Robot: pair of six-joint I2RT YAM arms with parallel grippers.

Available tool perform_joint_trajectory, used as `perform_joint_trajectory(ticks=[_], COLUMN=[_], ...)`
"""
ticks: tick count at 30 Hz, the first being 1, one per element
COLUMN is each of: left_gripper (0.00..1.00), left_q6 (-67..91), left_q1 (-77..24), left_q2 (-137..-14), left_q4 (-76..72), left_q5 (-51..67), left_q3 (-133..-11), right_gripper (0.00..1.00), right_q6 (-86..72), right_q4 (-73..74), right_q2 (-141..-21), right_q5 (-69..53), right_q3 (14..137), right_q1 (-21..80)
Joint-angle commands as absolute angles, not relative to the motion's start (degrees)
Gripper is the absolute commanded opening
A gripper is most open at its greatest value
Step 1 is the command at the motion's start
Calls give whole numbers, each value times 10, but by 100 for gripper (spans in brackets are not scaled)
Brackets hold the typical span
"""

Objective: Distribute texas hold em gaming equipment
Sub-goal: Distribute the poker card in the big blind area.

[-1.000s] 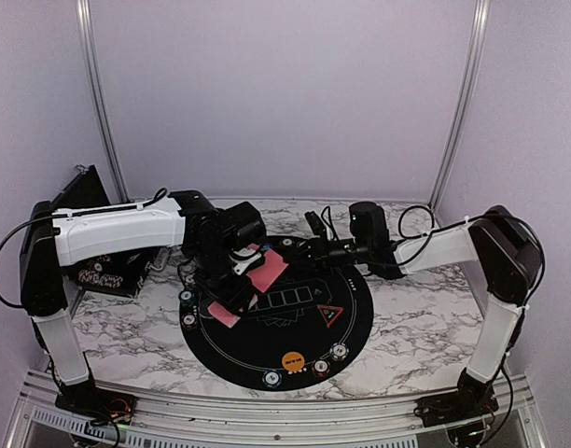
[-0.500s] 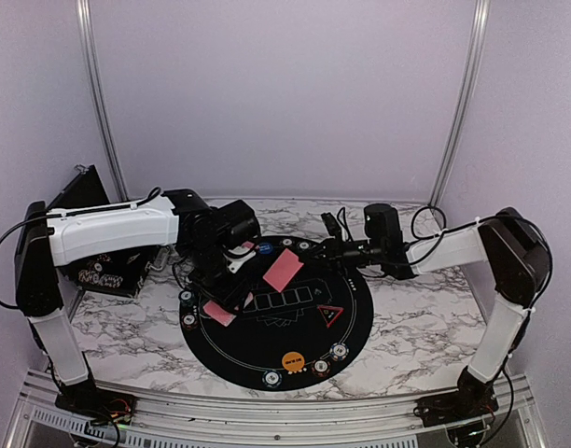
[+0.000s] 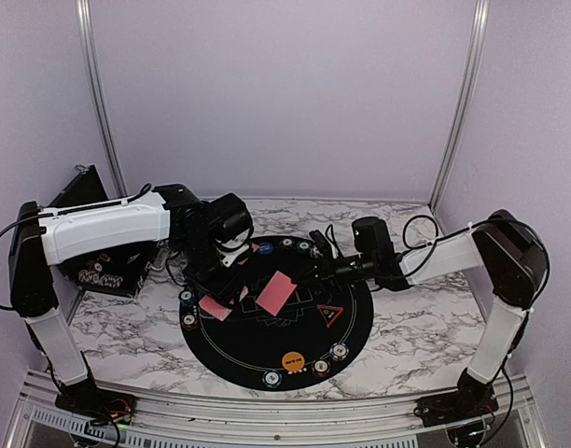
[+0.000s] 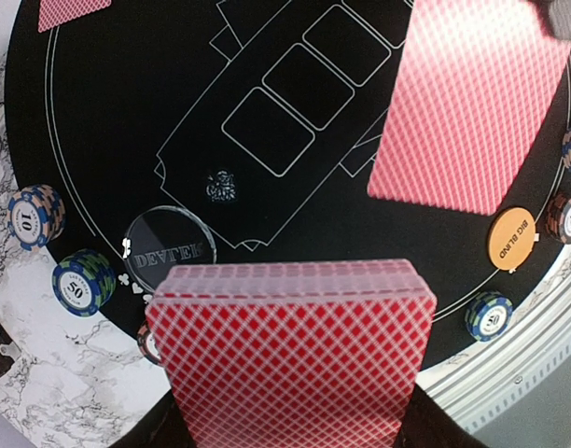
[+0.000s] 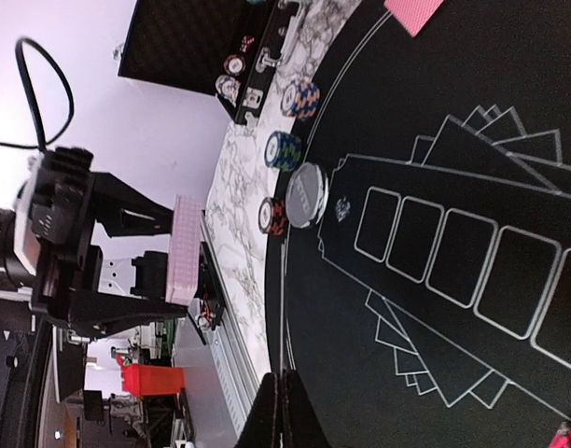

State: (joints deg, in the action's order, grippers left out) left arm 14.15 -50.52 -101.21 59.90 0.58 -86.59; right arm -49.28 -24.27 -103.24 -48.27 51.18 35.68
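My left gripper [image 3: 215, 291] is shut on a thick deck of red-backed playing cards [image 4: 290, 345], held above the left edge of the round black mat [image 3: 267, 347]. My right gripper [image 3: 311, 270] is shut on a single card [image 3: 276, 291] over the mat's middle; that card [image 4: 472, 103] fills the upper right of the left wrist view. In the right wrist view the shut fingertips [image 5: 285, 401] show the card only edge-on. Another card [image 4: 71, 11] lies flat on the mat. The dealer button [image 4: 169, 259] and orange big blind disc [image 4: 511, 238] rest on the mat.
Striped chips [image 4: 29, 217] [image 4: 83, 280] sit at the mat's left edge, and others [image 3: 339, 351] sit along its near edge. A red triangle marker [image 3: 329, 315] lies right of centre. An open black case [image 3: 99, 271] stands at the left. A metal rail [image 3: 267, 411] runs along the front.
My right gripper has drawn the single card away from the deck and lowered it toward the mat's middle. The left gripper, with the deck, has shifted slightly left and back.
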Motion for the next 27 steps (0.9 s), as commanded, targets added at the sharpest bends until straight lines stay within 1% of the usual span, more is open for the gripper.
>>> perform_joint_trajectory(ticks=[1, 15, 27], left_gripper=[52, 52, 52], left_q6=[143, 136, 133], left_q1=[-499, -491, -491], left_q2=[-987, -982, -983], left_q4=[611, 612, 612], left_q5=[7, 9, 13], left_q3=[-862, -860, -860], right_gripper=[0, 0, 0], right_q6=[-477, -481, -466], right_q4=[-233, -234, -212], right_q2=[-1057, -1106, -1112], right_q5=[-477, -475, -473], right_q3=[528, 543, 548], right_q1=[400, 493, 514])
